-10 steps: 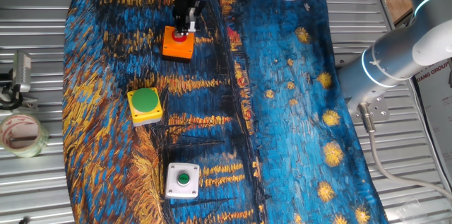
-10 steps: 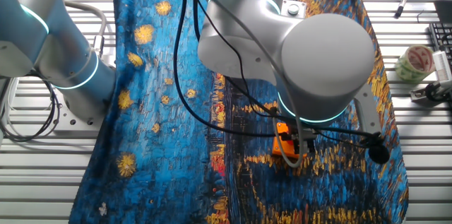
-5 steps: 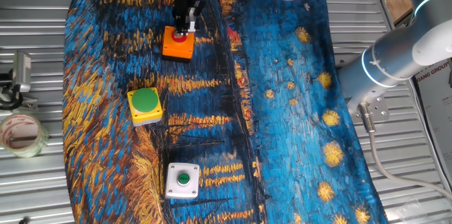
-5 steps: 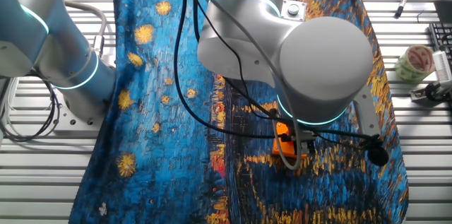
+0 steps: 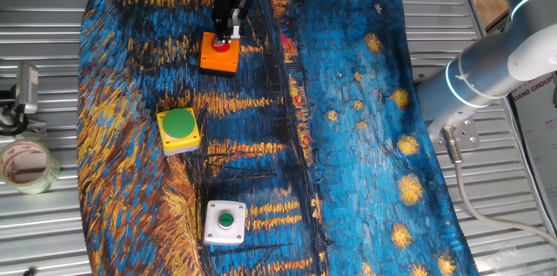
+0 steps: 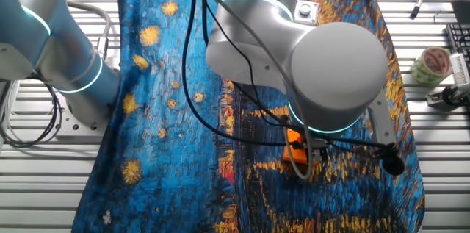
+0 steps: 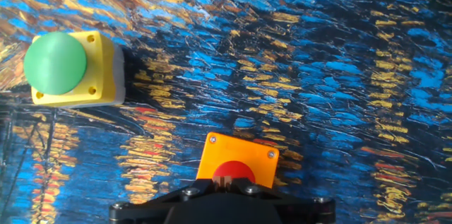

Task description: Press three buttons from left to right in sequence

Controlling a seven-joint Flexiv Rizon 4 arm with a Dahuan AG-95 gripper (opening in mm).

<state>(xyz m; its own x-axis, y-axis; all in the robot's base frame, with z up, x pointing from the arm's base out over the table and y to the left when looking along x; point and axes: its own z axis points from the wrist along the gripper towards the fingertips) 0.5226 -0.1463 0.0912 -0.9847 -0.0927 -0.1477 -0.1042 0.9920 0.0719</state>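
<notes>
Item 1: orange box (image 5: 218, 56), square, four corner screws, round red button (image 7: 234, 172) on top. Lies at 12 o'clock on the painted cloth (image 5: 348, 137) in one fixed view; at 6 o'clock in the hand view, partly under the black gripper body. In the other fixed view only an orange edge (image 6: 295, 145) shows beneath the arm.

Item 2: yellow box (image 5: 178, 131), square, large domed green button (image 7: 55, 63) covering most of its top. Sits apart from the orange box, toward 7 o'clock of it in one fixed view.

Item 3: white box (image 5: 224, 223), square, small green button at centre, at 6 o'clock on the cloth.

Item 4: gripper (image 5: 228, 37), black, tips on or just over the red button; the fingers are together.
</notes>
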